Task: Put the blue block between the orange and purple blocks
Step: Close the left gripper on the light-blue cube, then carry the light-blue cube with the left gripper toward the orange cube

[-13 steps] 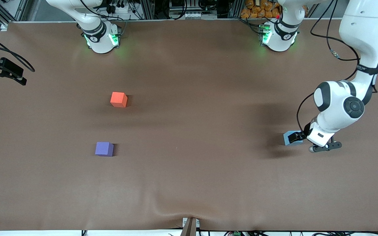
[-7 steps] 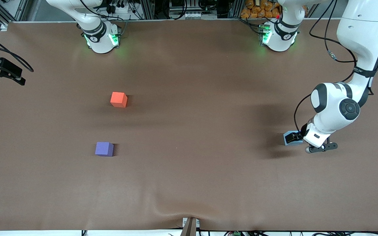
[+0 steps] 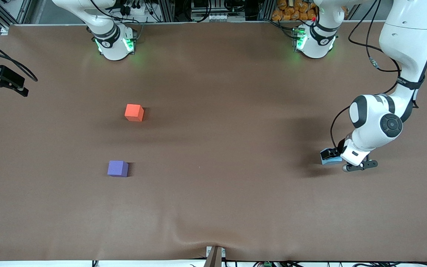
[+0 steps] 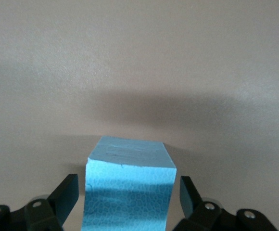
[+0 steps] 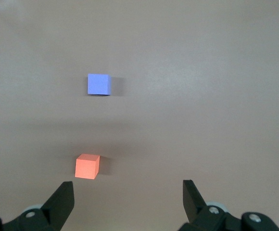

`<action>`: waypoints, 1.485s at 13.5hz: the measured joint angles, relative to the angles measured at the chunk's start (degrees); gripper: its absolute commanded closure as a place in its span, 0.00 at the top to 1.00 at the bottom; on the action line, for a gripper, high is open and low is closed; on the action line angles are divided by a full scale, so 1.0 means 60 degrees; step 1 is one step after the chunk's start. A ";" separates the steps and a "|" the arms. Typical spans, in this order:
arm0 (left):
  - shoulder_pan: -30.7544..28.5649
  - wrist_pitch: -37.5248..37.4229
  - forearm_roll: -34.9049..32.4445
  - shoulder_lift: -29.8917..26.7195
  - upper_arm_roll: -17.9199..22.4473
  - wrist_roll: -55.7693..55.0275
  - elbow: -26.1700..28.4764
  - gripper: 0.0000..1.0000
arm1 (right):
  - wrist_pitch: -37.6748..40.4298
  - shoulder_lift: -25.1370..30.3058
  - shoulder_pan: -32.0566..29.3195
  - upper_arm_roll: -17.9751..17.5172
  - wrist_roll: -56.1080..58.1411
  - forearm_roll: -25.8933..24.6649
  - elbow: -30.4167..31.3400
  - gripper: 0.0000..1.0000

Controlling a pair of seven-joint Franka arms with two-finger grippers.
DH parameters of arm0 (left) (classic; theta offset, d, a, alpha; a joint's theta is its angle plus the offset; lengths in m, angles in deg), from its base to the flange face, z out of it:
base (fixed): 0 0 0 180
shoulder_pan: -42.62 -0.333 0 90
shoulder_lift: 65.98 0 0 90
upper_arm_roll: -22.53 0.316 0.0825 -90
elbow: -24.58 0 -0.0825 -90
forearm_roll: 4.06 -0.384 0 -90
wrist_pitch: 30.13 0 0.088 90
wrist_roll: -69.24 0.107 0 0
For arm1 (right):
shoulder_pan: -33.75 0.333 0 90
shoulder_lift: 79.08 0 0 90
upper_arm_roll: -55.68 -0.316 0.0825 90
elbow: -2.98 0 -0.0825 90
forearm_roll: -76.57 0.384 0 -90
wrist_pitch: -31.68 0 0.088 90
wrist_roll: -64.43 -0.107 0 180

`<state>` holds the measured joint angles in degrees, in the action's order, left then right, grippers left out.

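The blue block (image 3: pixel 326 159) lies on the brown table toward the left arm's end. My left gripper (image 4: pixel 128 183) is down around it, one finger on each side of the blue block (image 4: pixel 130 192), with a thin gap at each face; it stands open. The orange block (image 3: pixel 133 112) and the purple block (image 3: pixel 117 168) sit toward the right arm's end, the purple one nearer the front camera, with bare table between them. My right gripper (image 5: pixel 127 190) waits open and empty high over the table, looking down at the orange block (image 5: pixel 87 166) and the purple block (image 5: pixel 99 84).
My black right gripper with its cable (image 3: pixel 2 79) juts in at the table edge toward the right arm's end. The brown table cover (image 3: pixel 217 167) has a raised crease at its front edge. The left arm's elbow (image 3: pixel 380 124) hangs over the blue block's end.
The left arm has shifted a little toward the blue block and settled lower over it. Its fingers stand closer to the block's sides. The blocks and the right arm have not moved.
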<state>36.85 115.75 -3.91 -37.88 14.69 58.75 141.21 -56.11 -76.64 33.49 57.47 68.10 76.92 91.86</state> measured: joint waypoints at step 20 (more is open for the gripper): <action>0.5685 -0.1010 0.0000 0.1115 -0.2000 -0.1073 -0.3233 0.03 | 0.0105 -0.0002 -0.0090 0.0020 0.0000 0.0207 0.0001 1.00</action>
<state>70.96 109.69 -3.91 -31.19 2.69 52.31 121.81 -55.47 -76.65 32.95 57.59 68.11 78.16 91.87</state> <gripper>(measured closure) 0.458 0.000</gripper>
